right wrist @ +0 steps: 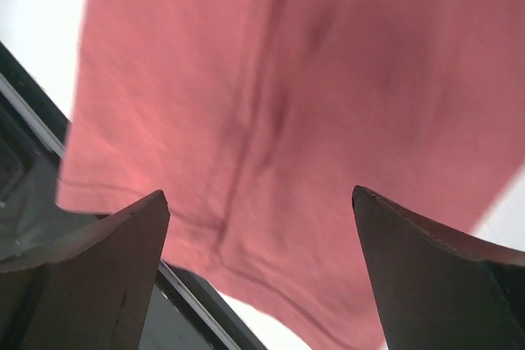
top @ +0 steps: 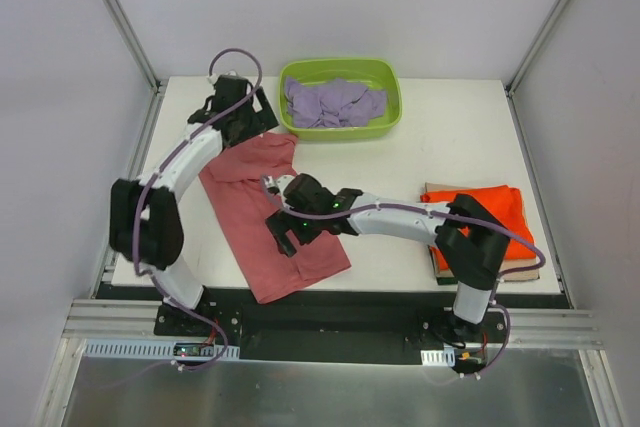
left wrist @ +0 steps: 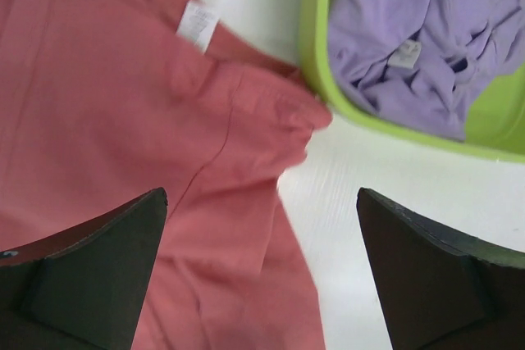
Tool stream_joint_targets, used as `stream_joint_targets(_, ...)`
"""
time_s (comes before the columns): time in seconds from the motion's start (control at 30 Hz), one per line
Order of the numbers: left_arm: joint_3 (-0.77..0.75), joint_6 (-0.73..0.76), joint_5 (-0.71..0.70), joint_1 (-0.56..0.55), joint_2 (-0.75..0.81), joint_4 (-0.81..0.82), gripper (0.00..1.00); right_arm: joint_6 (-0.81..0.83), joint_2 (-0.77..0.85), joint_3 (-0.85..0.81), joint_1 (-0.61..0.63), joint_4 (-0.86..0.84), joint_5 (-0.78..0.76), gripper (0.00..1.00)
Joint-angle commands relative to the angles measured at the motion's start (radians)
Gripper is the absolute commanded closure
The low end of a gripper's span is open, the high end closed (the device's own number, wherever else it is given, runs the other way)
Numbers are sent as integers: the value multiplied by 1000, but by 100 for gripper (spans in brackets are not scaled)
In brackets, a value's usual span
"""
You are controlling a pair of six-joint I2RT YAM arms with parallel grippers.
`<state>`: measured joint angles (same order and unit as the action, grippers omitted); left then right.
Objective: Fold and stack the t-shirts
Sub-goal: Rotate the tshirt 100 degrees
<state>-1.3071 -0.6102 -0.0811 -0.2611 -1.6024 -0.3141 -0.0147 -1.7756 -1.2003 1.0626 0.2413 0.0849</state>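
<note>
While spread wide, right end effector (right wrist: 258, 194) overhangs t-shirt (right wrist: 328, 63).

You have the salmon-red t-shirt (top: 245, 202) lying flat on the table (top: 450, 137) as a long slanted band, lightly wrinkled. Its collar end, with a white label (left wrist: 197, 26) showing, sits directly below the left pincer (left wrist: 262, 202). Its hem end sits below the right pincer (right wrist: 258, 202), and the near corner hangs just over the table's edge. The lavender t-shirt (top: 335, 102) is a crumpled heap just beyond and to the right of the left pincer. Well off to the right of the right pincer, the bright orange t-shirt (top: 490, 207) lies folded on top of the folded tan t-shirt (top: 437, 190), whose edges peek out beneath.
</note>
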Motion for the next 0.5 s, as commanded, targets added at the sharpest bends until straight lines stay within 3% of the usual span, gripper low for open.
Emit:
stream_joint_targets(0.0, -199, 125, 125, 16, -218, 32, 1, -2, -111, -148, 42, 16, -62, 4)
stream_joint_targets(0.13, -285, 64, 234, 52, -375, 29, 1, 7, -162, -145, 45, 18, -53, 4)
stream_joint_targets(0.47, -425, 30, 314, 131, -649, 47, 1, 44, -162, -19, 11, 16, -22, 4)
